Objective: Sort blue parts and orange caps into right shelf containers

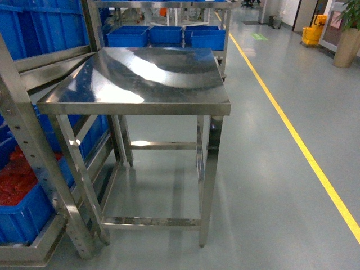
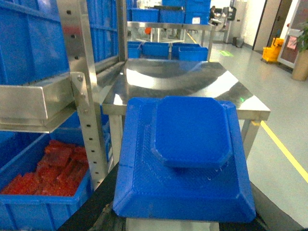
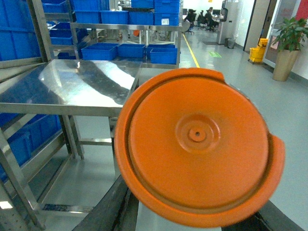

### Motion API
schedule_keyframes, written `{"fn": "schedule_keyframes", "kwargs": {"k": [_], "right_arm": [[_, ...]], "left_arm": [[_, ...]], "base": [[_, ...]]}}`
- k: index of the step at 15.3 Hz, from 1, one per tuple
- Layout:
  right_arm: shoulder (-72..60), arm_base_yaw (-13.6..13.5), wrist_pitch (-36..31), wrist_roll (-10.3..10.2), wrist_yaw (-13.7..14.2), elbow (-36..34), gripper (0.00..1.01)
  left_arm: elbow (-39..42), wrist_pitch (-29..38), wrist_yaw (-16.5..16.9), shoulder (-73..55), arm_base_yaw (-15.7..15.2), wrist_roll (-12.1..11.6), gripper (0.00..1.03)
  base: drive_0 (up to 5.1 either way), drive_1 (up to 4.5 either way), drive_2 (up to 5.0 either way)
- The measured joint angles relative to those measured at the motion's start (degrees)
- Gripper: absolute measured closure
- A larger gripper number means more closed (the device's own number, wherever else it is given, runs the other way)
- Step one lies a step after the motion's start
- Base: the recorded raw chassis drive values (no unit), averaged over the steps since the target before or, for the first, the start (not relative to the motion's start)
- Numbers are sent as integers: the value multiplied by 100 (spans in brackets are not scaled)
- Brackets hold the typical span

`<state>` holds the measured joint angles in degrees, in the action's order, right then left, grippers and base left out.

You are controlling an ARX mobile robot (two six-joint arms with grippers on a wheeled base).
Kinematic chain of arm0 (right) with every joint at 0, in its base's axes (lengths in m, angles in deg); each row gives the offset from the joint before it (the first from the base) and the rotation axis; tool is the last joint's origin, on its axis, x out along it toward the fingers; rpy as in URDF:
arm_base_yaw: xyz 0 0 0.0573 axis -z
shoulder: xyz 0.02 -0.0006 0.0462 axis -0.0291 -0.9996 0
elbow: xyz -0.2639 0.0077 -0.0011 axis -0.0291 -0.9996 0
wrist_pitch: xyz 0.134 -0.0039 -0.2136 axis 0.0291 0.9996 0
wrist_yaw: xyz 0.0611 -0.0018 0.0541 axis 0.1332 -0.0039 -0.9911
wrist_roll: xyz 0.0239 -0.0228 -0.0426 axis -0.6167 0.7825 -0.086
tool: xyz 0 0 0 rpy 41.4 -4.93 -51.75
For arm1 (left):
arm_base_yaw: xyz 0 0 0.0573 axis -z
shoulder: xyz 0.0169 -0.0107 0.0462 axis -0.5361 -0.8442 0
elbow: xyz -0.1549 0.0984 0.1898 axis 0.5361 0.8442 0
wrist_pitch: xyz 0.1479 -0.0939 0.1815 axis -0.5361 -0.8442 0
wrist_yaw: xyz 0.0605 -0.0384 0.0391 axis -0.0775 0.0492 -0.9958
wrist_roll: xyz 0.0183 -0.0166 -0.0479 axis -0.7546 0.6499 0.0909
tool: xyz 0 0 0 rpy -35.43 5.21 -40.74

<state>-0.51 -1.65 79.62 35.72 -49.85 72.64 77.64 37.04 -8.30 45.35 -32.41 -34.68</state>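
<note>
1. Both grippers stay out of the head view. In the left wrist view a blue part [image 2: 185, 159] fills the lower frame and appears to be carried by the left arm, and the left gripper is most likely clamped on it.
2. Left of the scene stands a metal rack [image 1: 34, 152] holding blue crates; the lowest crate [image 2: 29, 211] is full of red pieces [image 2: 53, 168].
3. In the middle is a bare steel table [image 1: 140, 84], and no part or cap lies on it.
4. Behind the table, three low blue bins [image 1: 166, 35] sit side by side on another steel stand.
5. In the right wrist view one round orange cap [image 3: 199, 139] covers most of the frame, seemingly carried by the right arm; its fingers most likely grip it.
6. A yellow floor line [image 1: 292, 129] runs along the right.
7. Judged from this, sorting is unfinished: one blue part and one orange cap are apparently in transit, and neither is yet in a container.
</note>
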Motion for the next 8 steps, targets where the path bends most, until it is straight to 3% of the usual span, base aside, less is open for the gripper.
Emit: {"fn": "schedule_keyframes", "kwargs": {"k": [8], "right_arm": [[0, 0, 11, 0, 15, 0, 61]], "left_arm": [[0, 15, 2, 0, 0, 0, 60]], "base": [[-486, 250, 250]]}}
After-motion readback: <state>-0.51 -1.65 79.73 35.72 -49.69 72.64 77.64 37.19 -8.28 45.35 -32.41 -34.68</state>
